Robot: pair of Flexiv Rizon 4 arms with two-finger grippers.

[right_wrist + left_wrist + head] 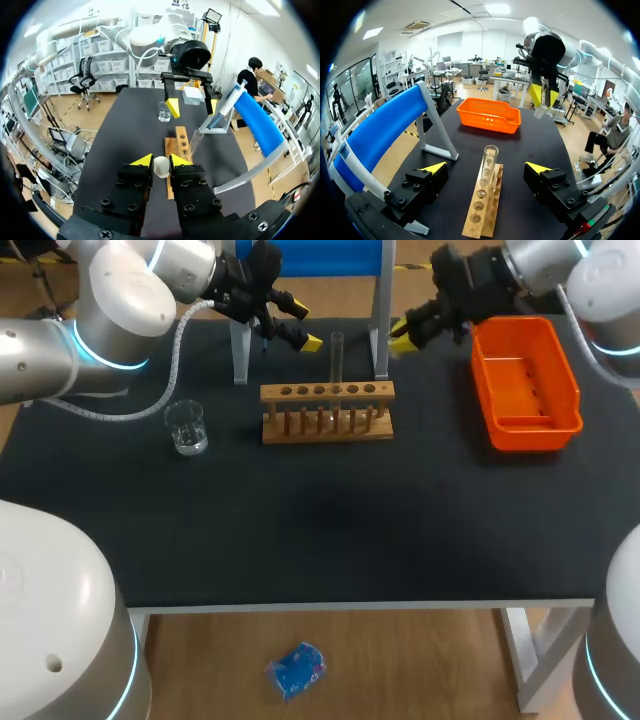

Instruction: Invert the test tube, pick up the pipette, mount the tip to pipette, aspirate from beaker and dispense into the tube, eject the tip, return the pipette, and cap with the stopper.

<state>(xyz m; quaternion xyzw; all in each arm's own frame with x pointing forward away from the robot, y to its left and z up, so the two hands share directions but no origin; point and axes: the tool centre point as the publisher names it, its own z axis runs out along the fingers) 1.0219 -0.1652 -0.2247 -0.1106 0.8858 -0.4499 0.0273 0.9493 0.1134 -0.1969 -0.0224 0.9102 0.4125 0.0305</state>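
Two things flank the wooden test tube rack (327, 412): a glass beaker (186, 427) off its left end and an orange basket (525, 380) off its right, with a blue-topped stand (310, 255) just behind it. One test tube (337, 352) stands upright in the rack. The left gripper (303, 327) hovers behind the rack's left end, fingers spread wide, grasping nothing. The right gripper (161, 162) hangs behind the rack's right end, fingers clenched on a white stopper (161, 167).

Looked down on the table (300, 530) from high behind; faced each other from both wrists, sharing rack (327, 430) and test tube (337, 360).
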